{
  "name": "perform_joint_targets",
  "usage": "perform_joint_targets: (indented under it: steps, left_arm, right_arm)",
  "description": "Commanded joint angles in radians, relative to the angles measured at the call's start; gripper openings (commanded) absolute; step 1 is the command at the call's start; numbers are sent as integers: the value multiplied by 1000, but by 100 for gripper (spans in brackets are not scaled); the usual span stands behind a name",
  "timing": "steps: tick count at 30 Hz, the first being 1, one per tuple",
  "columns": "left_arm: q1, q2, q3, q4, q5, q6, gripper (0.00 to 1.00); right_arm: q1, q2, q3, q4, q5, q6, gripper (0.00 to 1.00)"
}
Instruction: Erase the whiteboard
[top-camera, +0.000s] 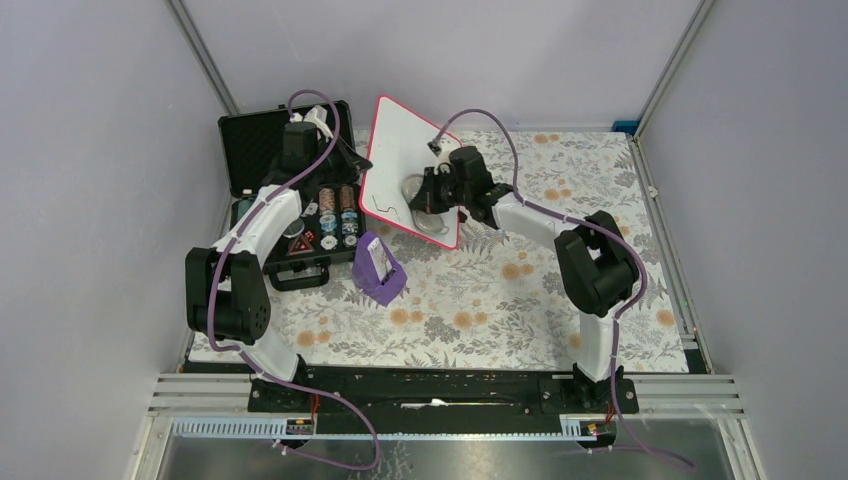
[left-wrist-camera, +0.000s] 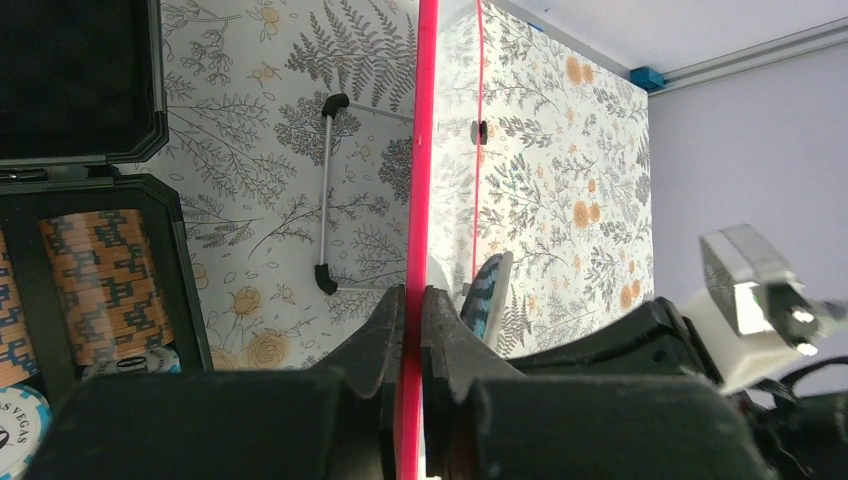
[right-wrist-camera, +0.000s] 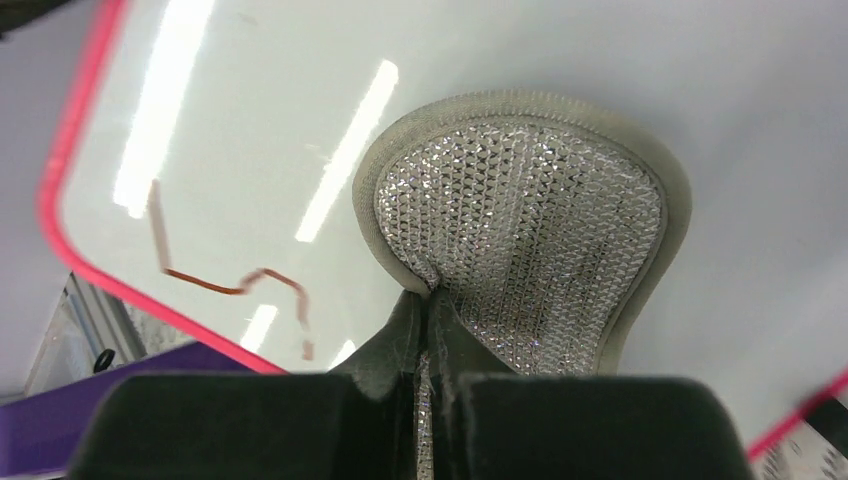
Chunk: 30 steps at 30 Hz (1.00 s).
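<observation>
The whiteboard (top-camera: 400, 165), white with a red-pink rim, is held tilted up above the table. My left gripper (left-wrist-camera: 412, 300) is shut on its rim (left-wrist-camera: 427, 150), seen edge-on in the left wrist view. My right gripper (right-wrist-camera: 430, 305) is shut on a round silver-grey sparkly pad (right-wrist-camera: 525, 230) pressed flat against the board face (right-wrist-camera: 250, 120). The pad also shows in the top view (top-camera: 428, 205). A dark squiggly line (right-wrist-camera: 230, 280) is on the board left of the pad, near the lower rim; it also shows in the top view (top-camera: 378, 210).
An open black case (top-camera: 295, 190) with poker chips lies at the left, under my left arm. A purple holder (top-camera: 378, 270) stands in front of the board. A thin wire stand (left-wrist-camera: 325, 190) lies on the floral tablecloth (top-camera: 520, 270).
</observation>
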Motion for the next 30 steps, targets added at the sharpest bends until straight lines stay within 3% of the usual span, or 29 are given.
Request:
perform_joint_targets:
  steps: [1, 6, 12, 20, 24, 30]
  left_arm:
    - [-61, -25, -18, -8, 152, -40, 0]
    - [-61, -25, -19, -6, 162, -48, 0]
    - [-61, -32, -26, 1, 150, -48, 0]
    - [-63, -26, -27, 1, 151, -49, 0]
    - [-63, -27, -27, 2, 150, -48, 0]
    - [-63, -31, -26, 1, 154, -48, 0]
  right_arm:
    - [-19, 35, -94, -147, 55, 0, 0]
    - [42, 40, -7, -148, 22, -15, 0]
    - [160, 56, 224, -170, -67, -72, 0]
    - [182, 178, 465, -259, -136, -85, 0]
    - [182, 150, 369, -230, -121, -103, 0]
    - [141, 32, 45, -130, -30, -106, 0]
